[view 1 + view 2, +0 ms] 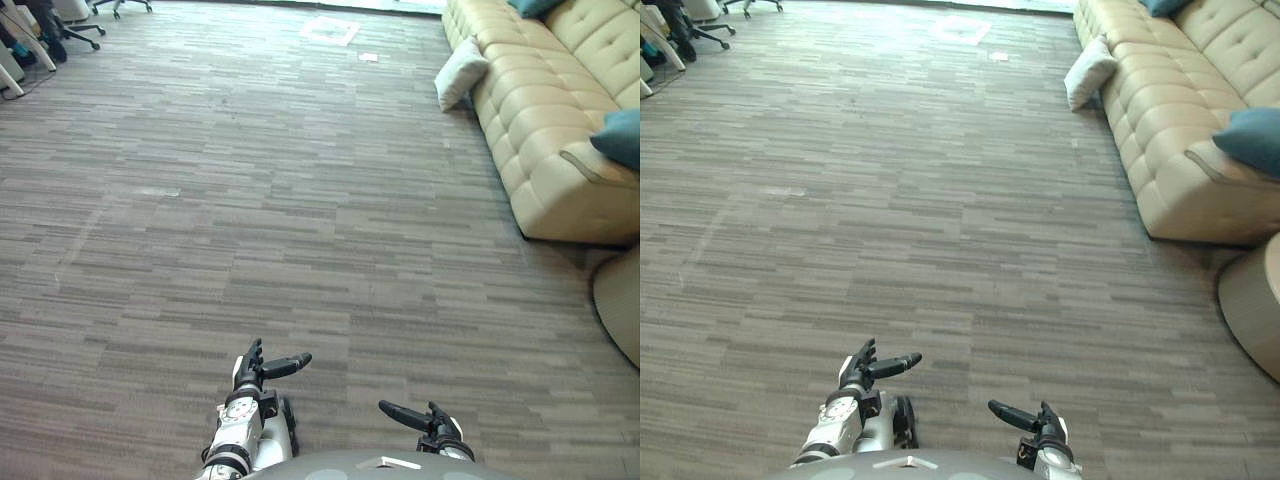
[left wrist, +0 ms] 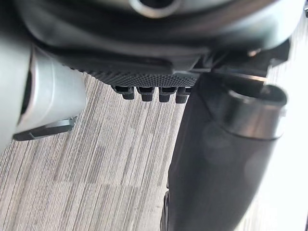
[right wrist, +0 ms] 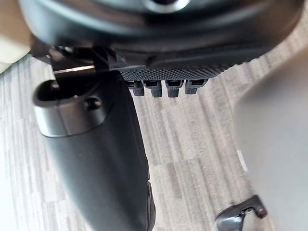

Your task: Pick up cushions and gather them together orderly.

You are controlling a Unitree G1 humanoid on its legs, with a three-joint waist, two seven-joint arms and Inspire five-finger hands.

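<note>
Grey striped carpet (image 1: 250,200) stretches ahead of both hands in the left eye view. The left hand (image 1: 262,368) and right hand (image 1: 425,418) hang low and near each other, loosely spread and empty. A white cushion (image 1: 460,72) leans on the floor against the beige sofa (image 1: 540,150), far ahead of the right hand and off to its right. A near teal cushion (image 1: 620,138) and a far teal cushion (image 1: 535,6) sit on the sofa itself.

The right eye view adds a round beige ottoman (image 1: 1250,300) well to the right of the right hand.

In the left wrist view, the left hand's fingers (image 2: 147,94) reach straight over carpet, gripping nothing. In the right wrist view, the right hand's fingers (image 3: 173,89) do likewise.

This looks like the approach step, with no cushion picked up yet. The next move calls for walking toward the sofa until the white cushion is within reach, then stooping.
</note>
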